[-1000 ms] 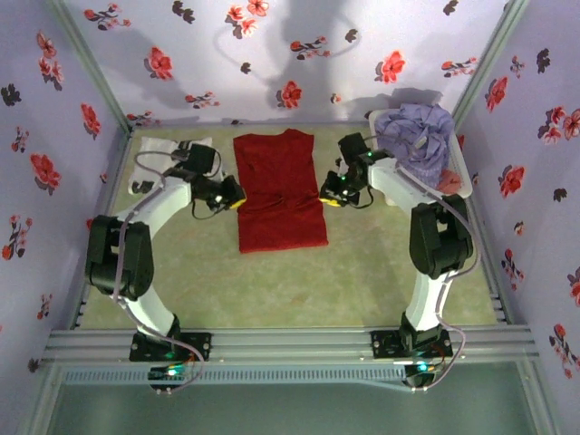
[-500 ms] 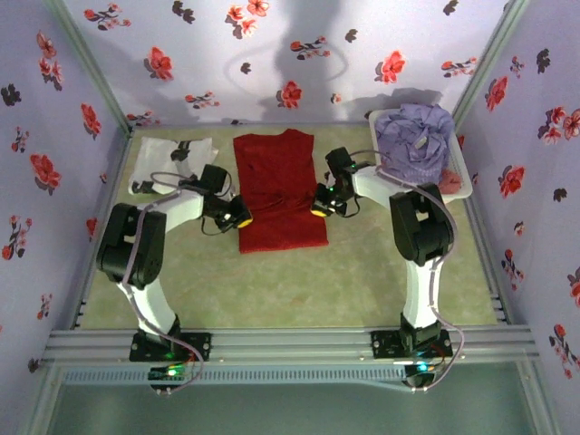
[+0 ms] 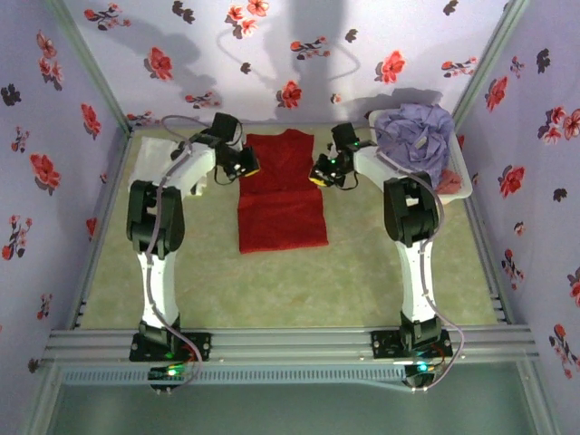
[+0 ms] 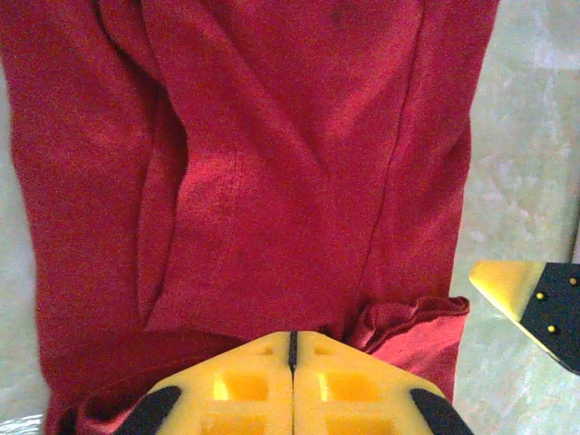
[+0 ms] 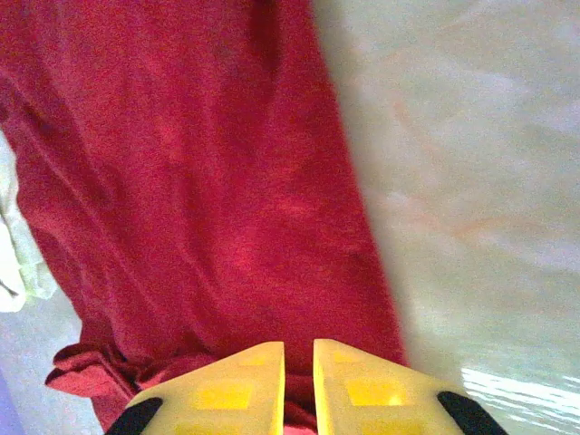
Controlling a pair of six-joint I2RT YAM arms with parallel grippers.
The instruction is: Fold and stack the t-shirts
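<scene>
Red t-shirt [image 3: 281, 204] lies lengthwise at the frame's centre, bare table [image 3: 272, 281] open below its hem and on both sides. Both arms reach far up the frame. The left gripper [image 3: 246, 166] is nearly shut above the shirt's upper left edge, nothing in its tips. The right gripper [image 3: 319, 174] is slightly open at the upper right edge. At upper right, a lavender t-shirt [image 3: 415, 134] heaps a white basket [image 3: 459, 179].

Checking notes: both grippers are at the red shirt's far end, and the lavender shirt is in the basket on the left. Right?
No: the top view shows the basket with the lavender shirt on the right. Left gripper and right gripper are at the far end of the red shirt.
</scene>
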